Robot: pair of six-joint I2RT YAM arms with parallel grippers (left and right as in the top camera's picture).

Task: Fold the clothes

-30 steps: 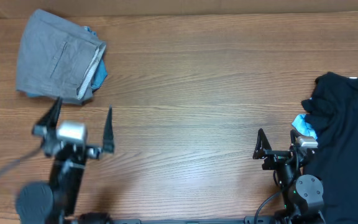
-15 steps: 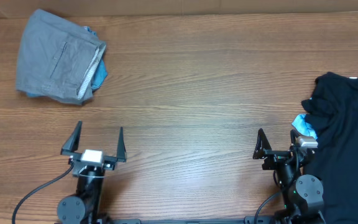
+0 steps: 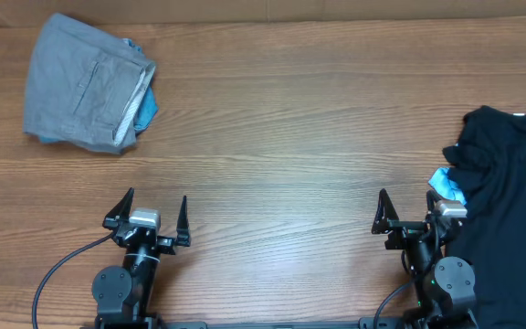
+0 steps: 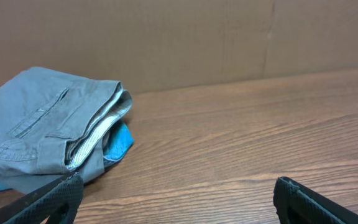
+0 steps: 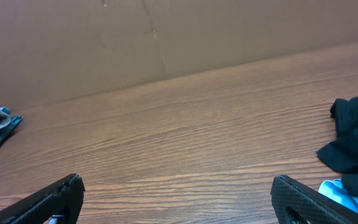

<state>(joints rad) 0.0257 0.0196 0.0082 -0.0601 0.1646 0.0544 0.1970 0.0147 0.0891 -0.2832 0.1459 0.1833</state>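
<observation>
Far-left corner of the wooden table (image 3: 272, 137): grey shorts (image 3: 80, 87) lie as a compact folded packet, with blue cloth (image 3: 147, 108) peeking from under the right edge. At the right edge of the table a black garment (image 3: 510, 201) is crumpled and not yet folded, and runs out of frame. Light-blue cloth (image 3: 446, 183) is tucked at its near-left edge.

Left gripper (image 3: 156, 196) and right gripper (image 3: 406, 196) sit at the near edge, jaws spread wide, nothing held. The right one is just beside the black heap.

Handling (judgement): the black garment looks soft, limp and light. It should drape and bunch rather than hold its shape. Best taken at a free hem or corner, one per gripper, then drawn flat.

View notes: the left wrist view shows the packet's stacked fold layers and pale lining (image 4: 95, 134), which read as one stripe from overhead. The right wrist view catches only a corner of the black garment. Overhead shows how far it spreads.
</observation>
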